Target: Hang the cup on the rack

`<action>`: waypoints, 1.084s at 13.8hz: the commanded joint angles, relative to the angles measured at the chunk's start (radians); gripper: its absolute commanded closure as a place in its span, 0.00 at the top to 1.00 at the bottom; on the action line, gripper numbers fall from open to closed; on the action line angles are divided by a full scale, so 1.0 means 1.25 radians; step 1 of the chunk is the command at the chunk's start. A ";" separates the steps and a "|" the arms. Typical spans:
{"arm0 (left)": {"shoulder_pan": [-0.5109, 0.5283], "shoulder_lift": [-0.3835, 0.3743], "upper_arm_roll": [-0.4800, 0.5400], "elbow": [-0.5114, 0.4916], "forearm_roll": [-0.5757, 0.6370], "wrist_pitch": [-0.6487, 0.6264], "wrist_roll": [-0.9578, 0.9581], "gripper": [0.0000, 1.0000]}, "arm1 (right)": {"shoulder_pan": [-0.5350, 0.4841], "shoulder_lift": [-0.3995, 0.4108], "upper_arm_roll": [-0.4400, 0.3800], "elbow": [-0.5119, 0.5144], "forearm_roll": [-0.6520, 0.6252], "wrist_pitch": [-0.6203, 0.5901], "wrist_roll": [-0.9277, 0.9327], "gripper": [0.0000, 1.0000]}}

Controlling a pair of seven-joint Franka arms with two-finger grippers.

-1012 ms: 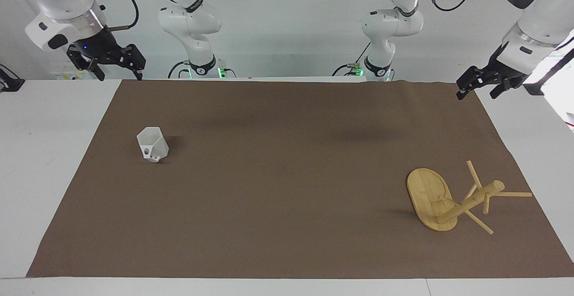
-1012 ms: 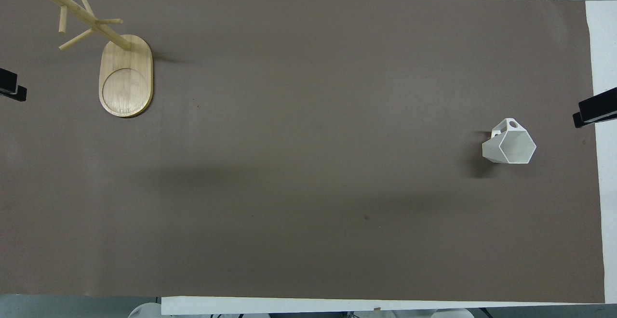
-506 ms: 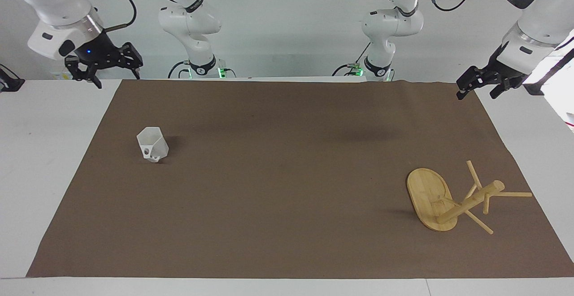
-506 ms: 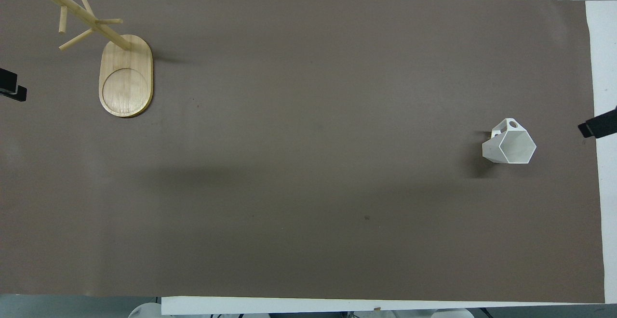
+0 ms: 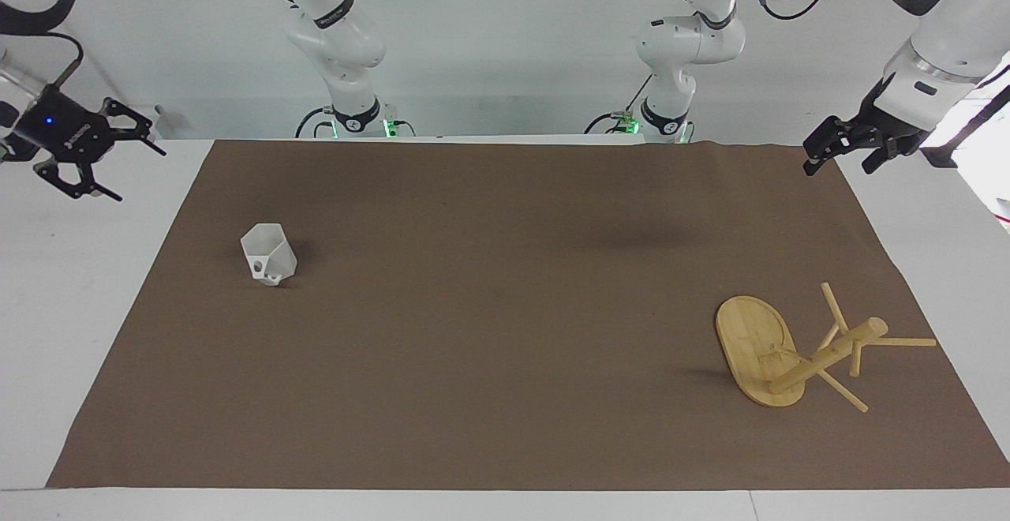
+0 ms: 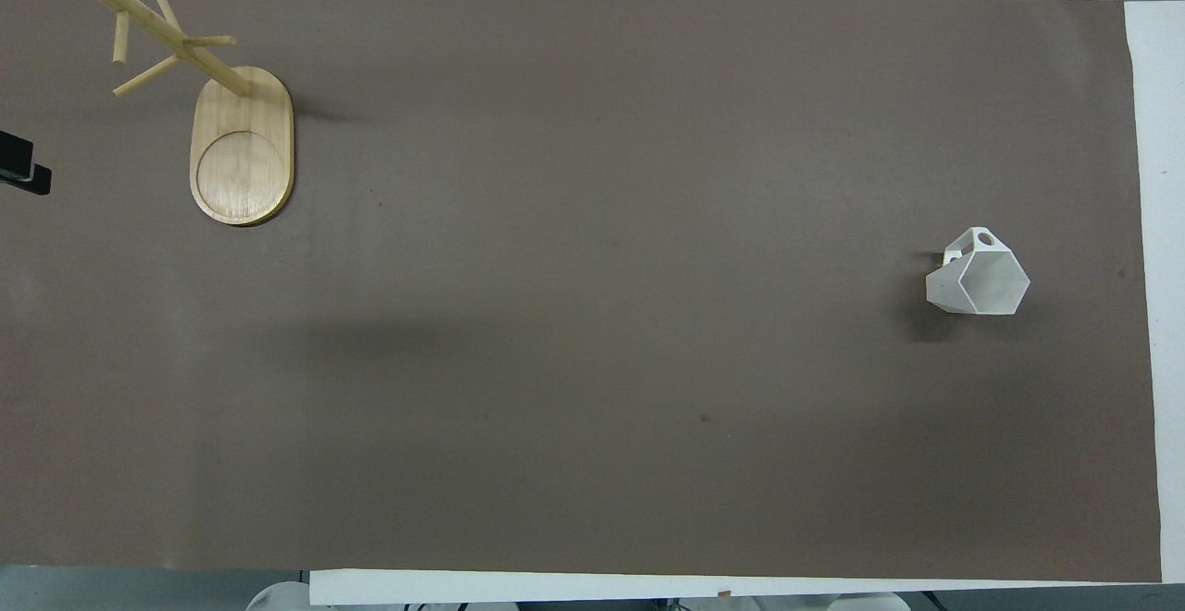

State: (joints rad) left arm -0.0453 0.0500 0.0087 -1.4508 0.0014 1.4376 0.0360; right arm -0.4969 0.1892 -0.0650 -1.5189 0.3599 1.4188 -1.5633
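**Cup and rack sitting apart, both grippers empty**

A white table (image 5: 95,268) is carrying a brown mat (image 5: 505,308) that is covering most of its top. Both task things are resting on this mat, well apart from each other.

The rack (image 5: 789,355) is standing on its oval base toward the left arm's end of the table, with its post and thin pegs showing clear of everything else. In the overhead view the rack (image 6: 231,130) is sitting farther from the robots than the cup.

The left gripper (image 5: 840,150) is hanging in the air over the mat's edge at the left arm's end, with its fingers spread apart and gripping nothing. Only a dark tip of it is showing at the edge of the overhead view.

The right gripper (image 5: 114,166) is hovering over the bare white table at the right arm's end, off the mat, with its fingers standing wide apart and empty.

The cup (image 5: 268,253) is resting on the mat toward the right arm's end, with nothing touching it. In the overhead view the cup (image 6: 978,272) is showing its hexagonal rim and its handle.
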 commanded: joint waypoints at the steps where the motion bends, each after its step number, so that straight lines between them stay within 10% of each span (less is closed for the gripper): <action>1: 0.001 -0.014 0.002 -0.015 -0.006 -0.001 -0.009 1.00 | -0.075 0.104 0.010 0.004 0.117 -0.008 -0.253 1.00; 6: 0.001 -0.014 0.002 -0.015 -0.006 -0.001 -0.009 1.00 | -0.156 0.262 0.013 -0.057 0.276 -0.080 -0.525 1.00; 15: 0.001 -0.013 0.002 -0.015 -0.006 -0.001 -0.009 1.00 | -0.145 0.246 0.040 -0.293 0.394 0.045 -0.763 1.00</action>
State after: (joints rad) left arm -0.0453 0.0500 0.0087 -1.4508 0.0014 1.4376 0.0360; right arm -0.6794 0.5440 -0.0228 -1.8361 0.8279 1.4395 -2.4992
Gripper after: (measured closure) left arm 0.000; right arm 0.000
